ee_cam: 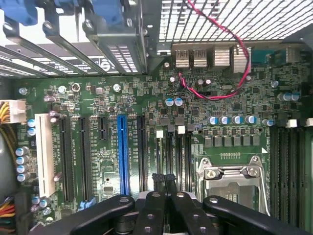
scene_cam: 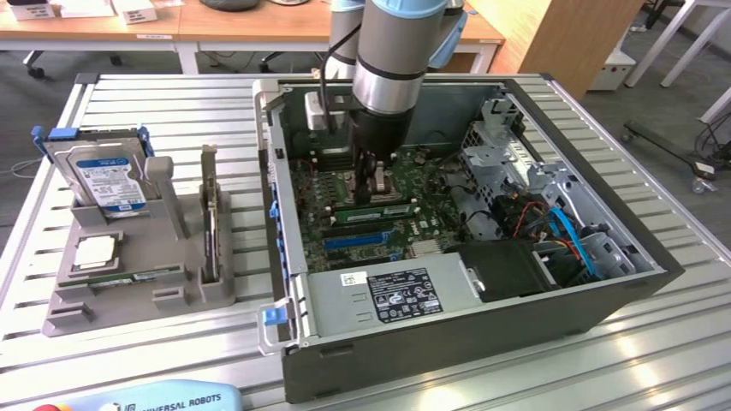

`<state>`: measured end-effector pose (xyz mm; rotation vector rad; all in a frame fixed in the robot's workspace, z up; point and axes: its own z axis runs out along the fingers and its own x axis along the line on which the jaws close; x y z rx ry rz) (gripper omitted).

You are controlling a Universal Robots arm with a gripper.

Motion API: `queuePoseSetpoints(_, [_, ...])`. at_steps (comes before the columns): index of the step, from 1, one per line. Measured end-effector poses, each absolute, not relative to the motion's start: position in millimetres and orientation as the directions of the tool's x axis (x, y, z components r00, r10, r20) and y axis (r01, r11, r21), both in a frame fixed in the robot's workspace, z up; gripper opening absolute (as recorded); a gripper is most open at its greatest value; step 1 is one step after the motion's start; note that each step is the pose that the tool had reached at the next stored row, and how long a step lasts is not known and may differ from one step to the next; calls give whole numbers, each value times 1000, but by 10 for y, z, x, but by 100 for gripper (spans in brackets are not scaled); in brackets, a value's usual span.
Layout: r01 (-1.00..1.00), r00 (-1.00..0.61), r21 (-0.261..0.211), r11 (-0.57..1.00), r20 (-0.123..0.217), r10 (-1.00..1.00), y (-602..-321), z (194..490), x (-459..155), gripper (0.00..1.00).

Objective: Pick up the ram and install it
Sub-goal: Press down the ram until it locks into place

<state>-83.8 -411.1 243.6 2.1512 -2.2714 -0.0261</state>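
Green ram point(scene_cam: 383, 208) lies seated on the board; your hand point(ee_cam: 165, 183), fingers together and empty, hovers above it.

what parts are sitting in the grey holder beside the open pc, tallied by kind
In the grey holder:
hard drive: 1
silver processor chip: 1
green ram stick, lying flat: 1
dark card, standing on edge: 1
Total: 4

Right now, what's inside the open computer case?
Inside the computer case: a green motherboard with a blue slot, an empty processor socket, red and blue cables, and the gripper. The arm covers the board behind it.
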Motion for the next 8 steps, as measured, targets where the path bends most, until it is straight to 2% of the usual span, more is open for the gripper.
queuePoseSetpoints(8, [-998, -54, 21, 54, 1, -999, -4111, 2572, -837, 10])
